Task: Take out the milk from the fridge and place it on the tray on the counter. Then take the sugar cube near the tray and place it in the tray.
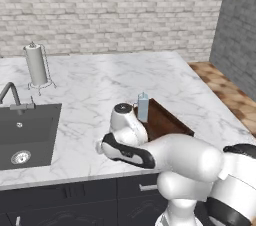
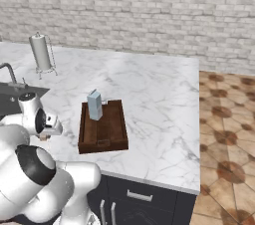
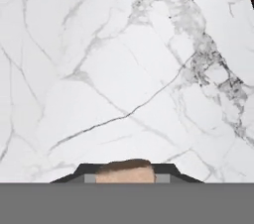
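The sugar cube (image 3: 124, 171) is a tiny light tan block, clamped between the closed fingers of the gripper (image 3: 125, 177) just above the counter (image 1: 110, 90), left of the tray (image 2: 110, 130). One pale blue-grey milk (image 2: 94, 105) carton with a gabled top stands upright at the far end of the single dark brown tray. One paper towel roll (image 1: 36, 65) stands far left.

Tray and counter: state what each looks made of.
Tray: looks like dark brown wood with a dull finish and faint grain, though the render leaves it open.
Counter: looks like polished white marble, judging by the grey veins.
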